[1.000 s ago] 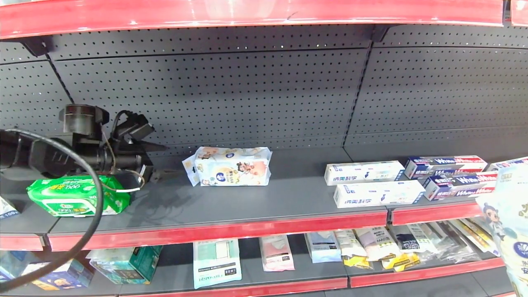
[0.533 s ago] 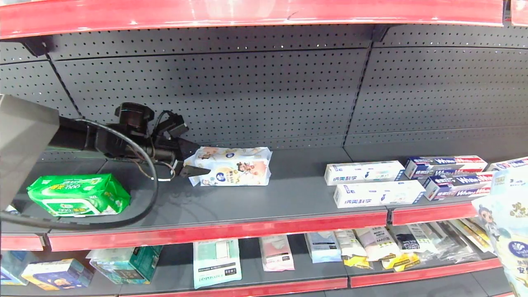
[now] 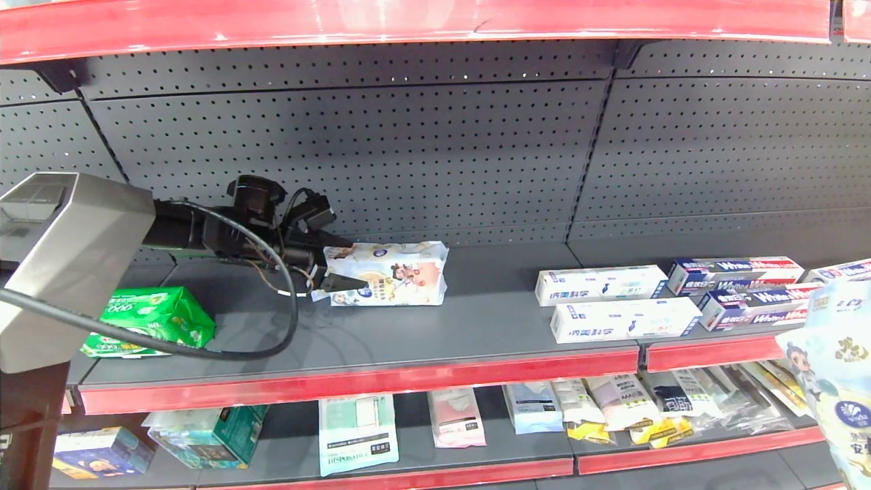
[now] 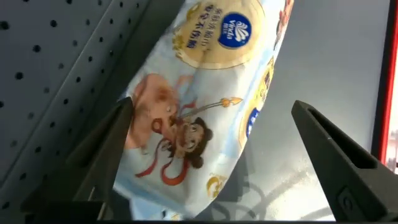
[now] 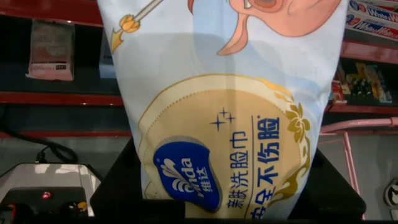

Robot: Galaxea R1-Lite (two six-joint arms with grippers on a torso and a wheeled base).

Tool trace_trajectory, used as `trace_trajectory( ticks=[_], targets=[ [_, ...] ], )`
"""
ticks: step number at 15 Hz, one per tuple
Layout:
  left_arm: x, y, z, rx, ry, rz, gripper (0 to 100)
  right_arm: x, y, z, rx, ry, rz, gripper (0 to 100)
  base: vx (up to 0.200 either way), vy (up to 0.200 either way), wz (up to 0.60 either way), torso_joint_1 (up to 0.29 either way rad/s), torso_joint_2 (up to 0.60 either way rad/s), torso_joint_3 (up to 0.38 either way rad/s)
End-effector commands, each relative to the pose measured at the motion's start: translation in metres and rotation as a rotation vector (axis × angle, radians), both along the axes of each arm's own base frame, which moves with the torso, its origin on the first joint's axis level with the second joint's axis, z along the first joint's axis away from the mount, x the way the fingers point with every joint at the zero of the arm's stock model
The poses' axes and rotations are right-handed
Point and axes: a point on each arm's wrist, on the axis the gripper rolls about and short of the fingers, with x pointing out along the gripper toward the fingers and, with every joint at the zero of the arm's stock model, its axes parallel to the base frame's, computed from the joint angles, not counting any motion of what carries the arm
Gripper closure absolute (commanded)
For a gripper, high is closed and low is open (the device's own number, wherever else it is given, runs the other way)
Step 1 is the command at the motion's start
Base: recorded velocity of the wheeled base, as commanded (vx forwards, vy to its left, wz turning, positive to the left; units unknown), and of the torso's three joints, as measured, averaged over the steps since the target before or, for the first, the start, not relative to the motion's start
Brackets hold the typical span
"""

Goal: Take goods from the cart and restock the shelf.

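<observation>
On the middle shelf [image 3: 476, 327], near its back edge and a little to the left of its centre, a white tissue pack [image 3: 391, 272] with cartoon print lies flat. The left gripper [image 3: 338, 263] is at the left end of this pack, low over the shelf board. Its jaws stand apart, one on each side of the pack's end. In the left wrist view the pack [image 4: 205, 93] lies between the two dark fingers [image 4: 102, 162] of that gripper [image 4: 212, 106]. The finger on the back-wall side is just beside the wrapper, and I cannot tell if it touches. The other finger is apart from it, with bare shelf between them.

At the right edge of the head view, in front of the shelf, a second tissue pack [image 3: 835, 371] of the same print hangs in the air. In the right wrist view the right gripper [image 5: 227, 180] is clamped on this second pack [image 5: 230, 112], with its fingers pressing the lower part from both sides.

A green wipes pack [image 3: 160, 318] lies at the left end of the middle shelf, near the front edge. Toward the right end lie two white toothpaste boxes [image 3: 602, 284], one behind the other, and just beside them blue toothpaste boxes [image 3: 738, 271]. The lower shelf [image 3: 469, 473] carries small flat packets [image 3: 456, 416] and a teal box [image 3: 218, 429].
</observation>
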Motion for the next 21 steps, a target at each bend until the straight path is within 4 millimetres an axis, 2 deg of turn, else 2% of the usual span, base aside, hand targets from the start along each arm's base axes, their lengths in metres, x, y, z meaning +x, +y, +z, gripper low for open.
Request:
trace_trajectory(
  ticks=[1,4,8,11,14,17,21],
  targets=[
    [0.002,-0.002,-0.004,0.001,0.006,-0.003,0,0.001,0.0,-0.001,-0.001,0.006,-0.001,100,0.0,0.0,0.0,0.0,0.0,0.0],
    [0.011,-0.005,-0.003,-0.002,-0.02,-0.009,0,0.001,0.0,-0.001,-0.012,0.009,-0.008,100,0.0,0.0,0.0,0.0,0.0,0.0],
    [0.012,-0.003,0.034,0.009,0.005,-0.012,0,0.002,0.0,-0.001,-0.018,0.016,-0.005,100,0.0,0.0,0.0,0.0,0.0,0.0],
    [0.013,0.004,0.038,0.02,-0.01,-0.009,0,0.003,0.0,-0.001,-0.019,0.02,-0.006,100,0.0,0.0,0.0,0.0,0.0,0.0],
    [0.018,0.012,0.028,0.024,0.002,0.005,0,0.006,-0.001,-0.001,-0.017,0.027,-0.004,100,0.0,0.0,0.0,0.0,0.0,0.0],
    [0.027,0.011,0.007,0.051,-0.008,-0.025,0,0.007,-0.001,-0.002,-0.019,0.04,-0.005,100,0.0,0.0,0.0,0.0,0.0,0.0],
    [0.029,0.006,-0.011,0.058,0.035,-0.042,0,0.007,-0.001,-0.002,-0.031,0.045,0.0,100,0.0,0.0,0.0,0.0,0.0,0.0]
  ],
)
